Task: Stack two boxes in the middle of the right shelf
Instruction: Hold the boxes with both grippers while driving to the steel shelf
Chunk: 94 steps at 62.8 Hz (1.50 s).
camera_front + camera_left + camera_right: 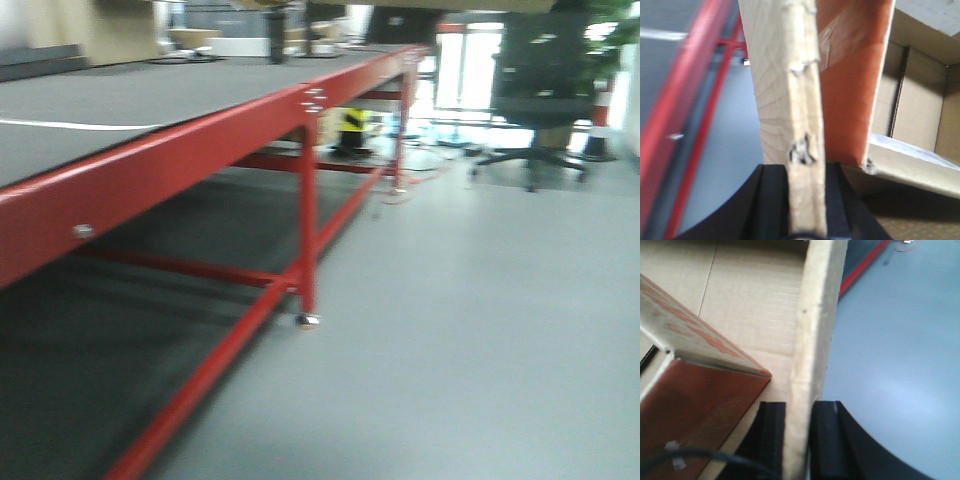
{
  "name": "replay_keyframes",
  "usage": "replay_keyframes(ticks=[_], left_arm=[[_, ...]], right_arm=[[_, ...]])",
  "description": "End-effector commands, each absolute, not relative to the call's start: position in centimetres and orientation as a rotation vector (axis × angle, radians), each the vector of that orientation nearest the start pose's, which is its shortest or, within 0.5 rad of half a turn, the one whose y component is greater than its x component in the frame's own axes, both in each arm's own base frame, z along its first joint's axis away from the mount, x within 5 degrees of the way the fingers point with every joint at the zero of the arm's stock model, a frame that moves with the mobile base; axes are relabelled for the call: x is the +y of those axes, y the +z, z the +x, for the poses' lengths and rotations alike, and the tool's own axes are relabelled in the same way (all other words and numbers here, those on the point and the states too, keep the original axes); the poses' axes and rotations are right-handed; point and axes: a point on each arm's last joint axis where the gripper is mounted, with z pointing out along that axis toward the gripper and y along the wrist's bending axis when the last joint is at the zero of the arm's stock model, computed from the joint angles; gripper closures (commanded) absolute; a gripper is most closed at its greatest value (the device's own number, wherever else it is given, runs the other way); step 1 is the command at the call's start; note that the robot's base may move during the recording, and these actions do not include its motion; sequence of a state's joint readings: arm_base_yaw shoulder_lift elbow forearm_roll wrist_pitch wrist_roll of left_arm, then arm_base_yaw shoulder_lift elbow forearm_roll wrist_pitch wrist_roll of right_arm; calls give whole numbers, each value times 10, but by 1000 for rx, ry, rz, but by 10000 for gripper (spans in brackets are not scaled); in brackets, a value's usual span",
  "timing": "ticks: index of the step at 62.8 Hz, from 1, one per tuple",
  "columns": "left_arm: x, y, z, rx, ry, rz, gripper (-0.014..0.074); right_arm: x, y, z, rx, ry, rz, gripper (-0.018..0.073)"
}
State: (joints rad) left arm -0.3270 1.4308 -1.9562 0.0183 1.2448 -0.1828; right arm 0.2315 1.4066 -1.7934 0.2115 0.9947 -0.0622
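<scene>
Left wrist view: left jaws clamped tight on the ragged upright wall of an open brown cardboard box [802,100], just right of the red-framed bench [682,100]. Right wrist view: right jaws pinching a pale cardboard wall, box interior on one side, grey floor [900,365] on the other, bench rail far beyond. Front view, blurred: bench stretching away at left, black office chair [540,90] past the bench's far end.

Tan box [802,125], red-framed grey table [200,150], pale grey floor [480,330].
</scene>
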Motion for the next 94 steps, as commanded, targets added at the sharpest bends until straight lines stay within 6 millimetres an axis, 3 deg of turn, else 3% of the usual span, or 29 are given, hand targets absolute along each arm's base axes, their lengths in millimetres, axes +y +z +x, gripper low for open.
replay_keyframes(ticks=[1, 94], left_arm=[[-81, 527, 245, 2143, -284, 148, 708], [-81, 527, 245, 2143, -284, 148, 708]], right_arm=[[74, 507, 274, 1997, 293, -279, 713], [74, 507, 274, 1997, 293, -279, 713]])
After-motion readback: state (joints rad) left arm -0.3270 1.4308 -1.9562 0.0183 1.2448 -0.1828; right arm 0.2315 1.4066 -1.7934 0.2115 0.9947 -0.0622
